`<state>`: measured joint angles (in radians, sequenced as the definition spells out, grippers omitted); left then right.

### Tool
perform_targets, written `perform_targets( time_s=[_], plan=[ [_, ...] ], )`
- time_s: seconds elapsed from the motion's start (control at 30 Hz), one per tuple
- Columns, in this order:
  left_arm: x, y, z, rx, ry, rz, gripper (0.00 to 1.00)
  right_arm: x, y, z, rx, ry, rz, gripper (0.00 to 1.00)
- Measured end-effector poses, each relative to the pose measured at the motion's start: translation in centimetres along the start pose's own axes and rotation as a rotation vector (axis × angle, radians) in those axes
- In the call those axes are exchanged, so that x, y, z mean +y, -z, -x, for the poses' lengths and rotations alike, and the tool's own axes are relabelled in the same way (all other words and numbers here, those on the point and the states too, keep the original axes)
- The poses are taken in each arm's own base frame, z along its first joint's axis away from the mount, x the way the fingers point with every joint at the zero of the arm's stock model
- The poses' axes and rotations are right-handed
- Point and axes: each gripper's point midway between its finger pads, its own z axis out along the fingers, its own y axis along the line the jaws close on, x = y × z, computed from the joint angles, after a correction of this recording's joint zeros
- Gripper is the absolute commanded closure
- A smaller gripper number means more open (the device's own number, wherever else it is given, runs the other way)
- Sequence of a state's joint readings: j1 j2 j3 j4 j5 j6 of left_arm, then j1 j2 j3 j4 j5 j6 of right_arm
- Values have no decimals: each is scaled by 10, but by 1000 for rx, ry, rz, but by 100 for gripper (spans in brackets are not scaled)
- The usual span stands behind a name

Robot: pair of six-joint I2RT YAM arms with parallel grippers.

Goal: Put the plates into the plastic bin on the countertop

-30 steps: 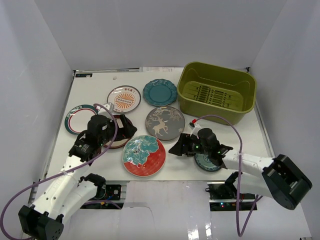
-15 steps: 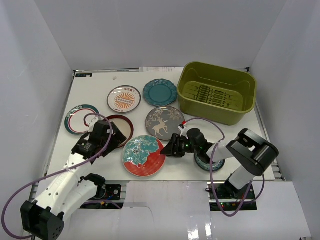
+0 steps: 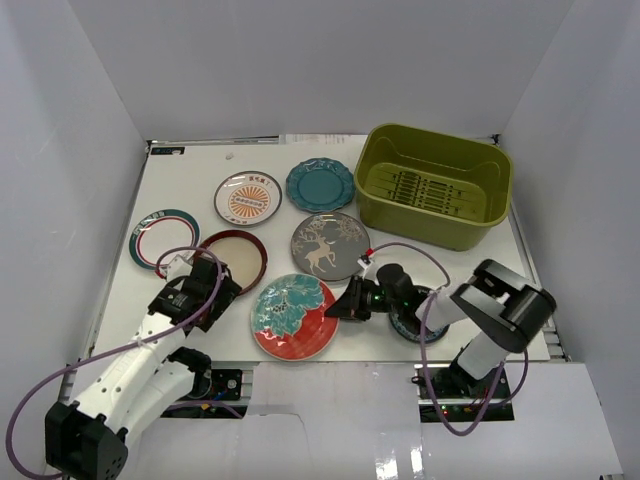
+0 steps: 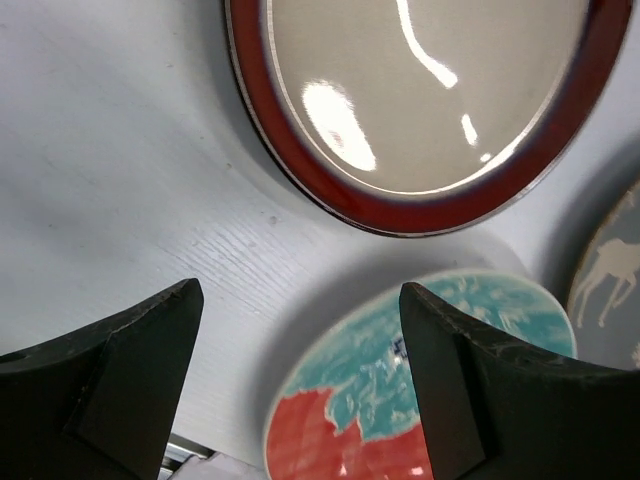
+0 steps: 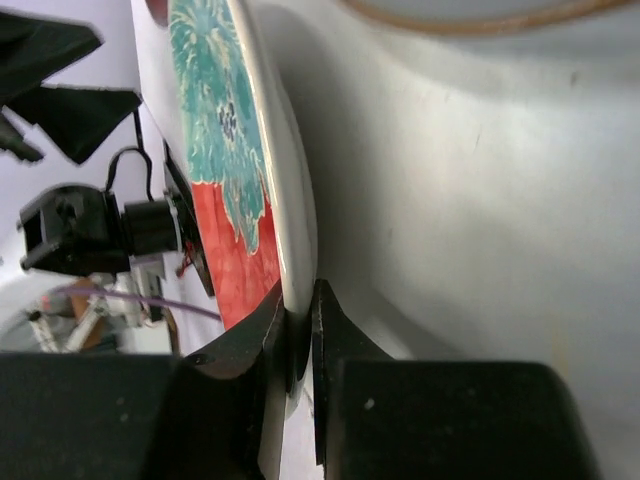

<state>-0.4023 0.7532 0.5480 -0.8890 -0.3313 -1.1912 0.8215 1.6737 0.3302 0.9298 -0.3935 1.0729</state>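
I see white links and black joint housings on my left arm [image 3: 125, 372] and right arm [image 3: 505, 300], bolted at the countertop's [image 3: 200, 180] near edge. Purple cable [image 3: 400, 244] loops along each, and the fingers [image 4: 130, 370] are matte black wedges.

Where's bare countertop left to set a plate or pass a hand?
Bare countertop sits far-left, beyond the sunburst plate and green-rimmed plate. The olive bin is empty too. Crowded: the middle, around the deer plate.

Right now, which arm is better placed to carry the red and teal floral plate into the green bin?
Right: the right hand is shut on the rim of the floral plate and sits nearer the bin; the left hand is open, holding nothing.
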Motion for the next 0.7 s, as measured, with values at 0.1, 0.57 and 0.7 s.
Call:
perform_targets(
  time_s=[0.1,0.57,0.7],
  plan=[
    [10,-10,-2,-11,15,55,11,4,19,-5,-5,53,-11,92],
    [9,-36,16,-180,142,6,11,136,140,201,-503,303,132,92],
    [5,-38,22,-216,169,-25,12,147,203,267,-740,369,64,92]
  ],
)
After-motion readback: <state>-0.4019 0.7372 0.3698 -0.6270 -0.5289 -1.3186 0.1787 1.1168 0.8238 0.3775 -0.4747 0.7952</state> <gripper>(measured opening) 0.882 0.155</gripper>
